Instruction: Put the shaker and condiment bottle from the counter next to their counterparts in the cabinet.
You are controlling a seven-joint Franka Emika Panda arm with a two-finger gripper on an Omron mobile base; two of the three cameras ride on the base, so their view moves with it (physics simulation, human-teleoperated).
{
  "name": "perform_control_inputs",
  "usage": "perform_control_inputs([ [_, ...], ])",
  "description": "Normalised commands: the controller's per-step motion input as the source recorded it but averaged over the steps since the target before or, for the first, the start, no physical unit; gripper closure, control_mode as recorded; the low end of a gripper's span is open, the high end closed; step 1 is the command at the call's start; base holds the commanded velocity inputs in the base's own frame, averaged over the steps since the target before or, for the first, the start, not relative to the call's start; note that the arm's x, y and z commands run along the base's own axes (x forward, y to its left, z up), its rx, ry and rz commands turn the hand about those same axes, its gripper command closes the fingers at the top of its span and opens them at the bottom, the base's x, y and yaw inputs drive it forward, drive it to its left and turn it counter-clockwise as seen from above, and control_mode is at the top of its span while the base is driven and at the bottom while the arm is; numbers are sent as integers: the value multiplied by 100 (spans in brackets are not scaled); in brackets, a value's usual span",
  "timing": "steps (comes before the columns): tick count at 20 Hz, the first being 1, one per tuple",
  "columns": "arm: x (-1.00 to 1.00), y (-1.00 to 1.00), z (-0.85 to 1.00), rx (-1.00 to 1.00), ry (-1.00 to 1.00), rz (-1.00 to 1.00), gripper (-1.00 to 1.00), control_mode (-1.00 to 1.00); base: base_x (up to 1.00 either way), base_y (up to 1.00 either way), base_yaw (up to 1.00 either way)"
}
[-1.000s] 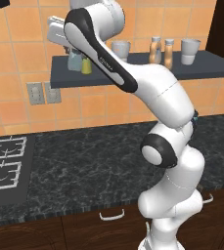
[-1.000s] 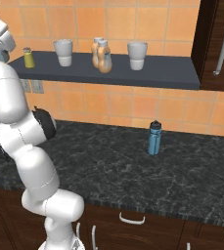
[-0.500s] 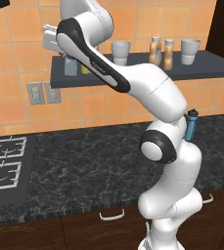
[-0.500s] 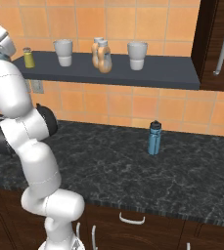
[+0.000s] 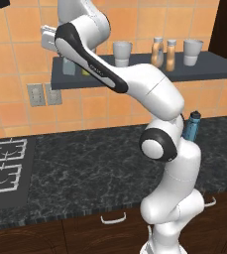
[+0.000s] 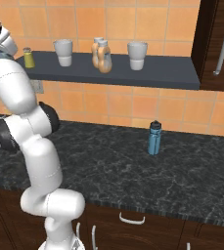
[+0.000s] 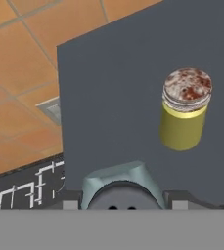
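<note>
In the hand view my gripper [image 7: 124,204] is shut on the pale blue-grey shaker [image 7: 119,184], held over the left end of the dark grey cabinet shelf [image 7: 133,97]. The yellow-green counterpart shaker [image 7: 184,110] stands upright on the shelf a short way to the right of it. In the left base view the pale shaker [image 5: 69,66] sits at shelf [image 5: 140,75] height, left of the yellow-green one [image 5: 85,72]. The slim amber condiment bottle [image 5: 171,55] stands on the shelf right beside the curvy orange bottle [image 5: 157,51]. I cannot tell whether the held shaker touches the shelf.
Two pale cups [image 5: 122,53] [image 5: 193,51] stand on the shelf. A blue bottle [image 6: 154,138] stands on the black speckled counter [image 6: 133,171]. A stove [image 5: 3,168] lies at the counter's left end, with wall outlets [image 5: 44,94] under the shelf. A dark tall cabinet [image 6: 221,44] is at right.
My hand has drifted a little left and down toward the shelf's left end, still holding the shaker. Nothing else has moved.
</note>
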Motion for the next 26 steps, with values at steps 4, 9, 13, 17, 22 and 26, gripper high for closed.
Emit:
perform_control_inputs([
  [4, 6, 6, -1, 0, 0, 0, 100, -100, 0, 0, 0],
  [9, 24, 0, -1, 0, 0, 0, 100, -100, 0, 0, 0],
  [13, 17, 0, -15, 0, 0, 0, 100, -100, 0, 0, 0],
  [17, 8, 0, -30, 0, 0, 0, 100, -100, 0, 0, 0],
  [22, 31, 2, -8, 0, -2, 0, 100, -100, 0, 0, 0],
  [26, 35, 8, -1, 0, -4, 0, 100, -100, 0, 0, 0],
])
